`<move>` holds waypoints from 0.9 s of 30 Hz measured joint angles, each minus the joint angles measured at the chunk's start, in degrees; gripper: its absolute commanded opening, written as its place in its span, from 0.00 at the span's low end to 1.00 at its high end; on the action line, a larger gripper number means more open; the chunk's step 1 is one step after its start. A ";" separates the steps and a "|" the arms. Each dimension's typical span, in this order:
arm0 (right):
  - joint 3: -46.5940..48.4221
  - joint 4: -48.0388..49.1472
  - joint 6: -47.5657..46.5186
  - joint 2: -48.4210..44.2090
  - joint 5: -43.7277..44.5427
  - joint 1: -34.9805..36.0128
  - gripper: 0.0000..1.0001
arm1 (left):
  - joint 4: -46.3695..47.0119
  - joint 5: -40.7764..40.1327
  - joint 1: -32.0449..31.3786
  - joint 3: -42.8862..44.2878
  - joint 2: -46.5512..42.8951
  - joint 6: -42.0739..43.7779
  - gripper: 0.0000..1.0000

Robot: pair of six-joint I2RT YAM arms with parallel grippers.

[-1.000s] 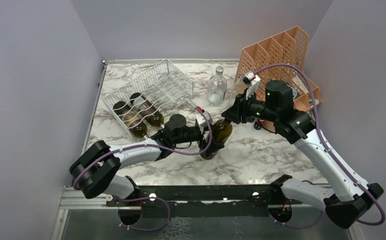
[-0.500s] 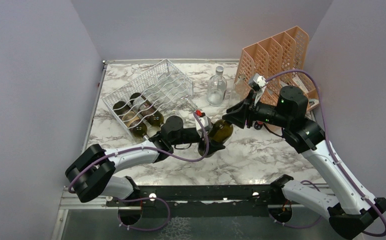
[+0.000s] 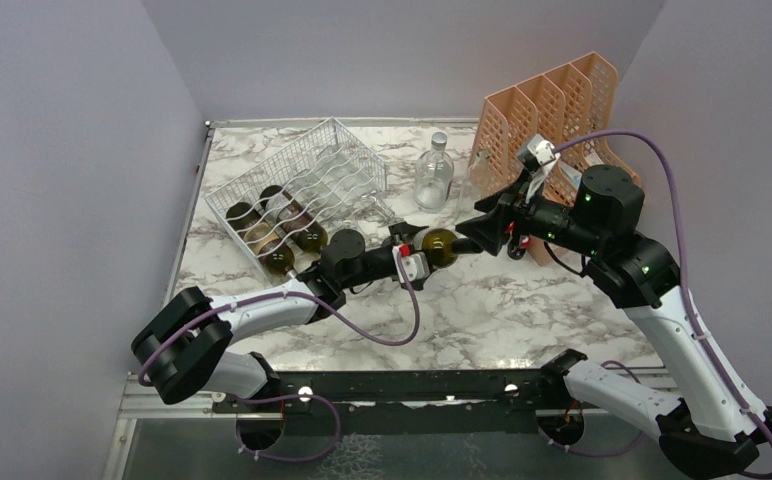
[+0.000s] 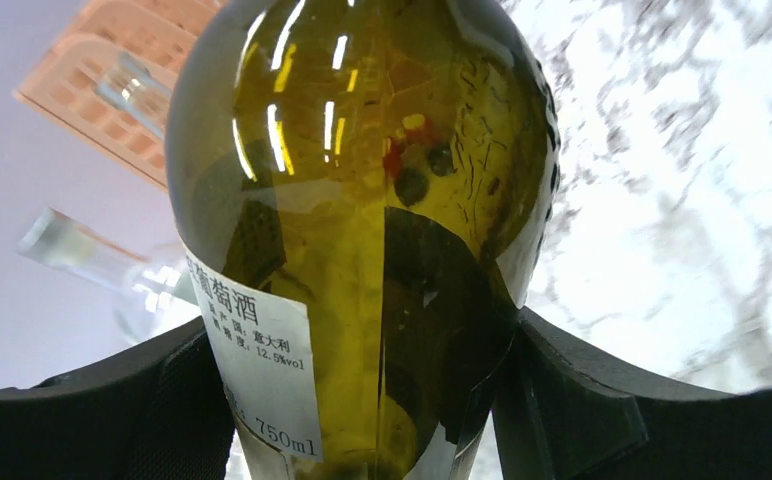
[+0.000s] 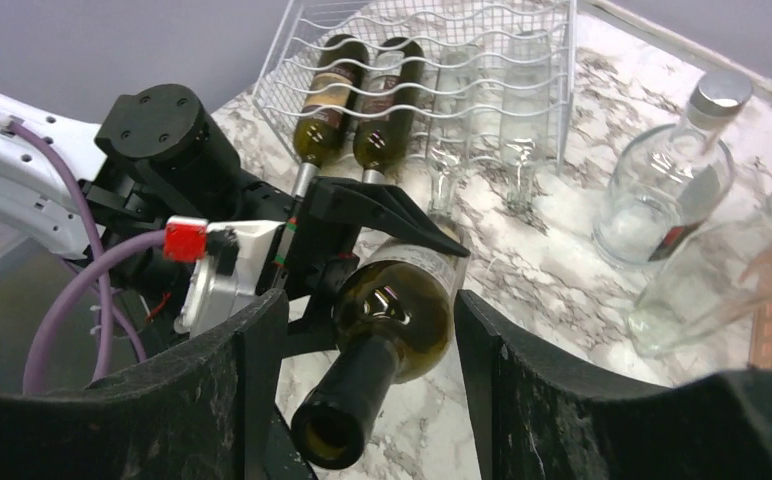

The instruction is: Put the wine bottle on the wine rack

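Nearest the robot, well above the marble table (image 3: pixel 502 310), the left gripper (image 3: pixel 423 248) is clamped on the body of the green wine bottle (image 3: pixel 442 243). In the left wrist view a black finger presses each side of the glass, beside the white label. The bottle is tilted, neck end higher, seemingly off the marble, with its neck pointing rightward. There the right gripper (image 5: pixel 367 395) stands wide around the neck. Its fingers (image 5: pixel 237 400) flank the open mouth with a gap on either side and touch nothing. The bottle is near the middle of the table, just off the near right corner of the wine rack (image 3: pixel 337 150) and not in it. The white wire rack sits at an angle on the left half of the table. A dark bottle (image 5: pixel 324 110) and a second dark bottle (image 5: pixel 394 105) lie side by side in its cradles, necks sticking out of the front, and a clear glass bottle (image 5: pixel 450 140) lies in the next cradle. Farther back, a squat clear bottle (image 3: pixel 434 175) with a silver cap stands upright between the rack and the peach perforated file holder (image 3: pixel 552 100) at the far right. An uncapped clear bottle (image 5: pixel 722 270) is just beside the holder; whether it stands or leans cannot be told.
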 measured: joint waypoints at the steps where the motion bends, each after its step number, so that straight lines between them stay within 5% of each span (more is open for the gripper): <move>1: 0.46 -0.94 0.02 0.02 0.83 0.00 0.66 | -0.02 -0.04 0.02 0.00 0.00 3.08 0.00; 12: 2.40 -10.71 0.09 0.22 5.42 0.00 0.68 | -3.65 -2.23 0.00 3.65 -0.04 32.70 0.00; 27: -2.23 -14.64 0.31 1.42 5.64 0.00 0.68 | -15.02 -5.95 -0.09 12.94 -0.15 56.02 0.00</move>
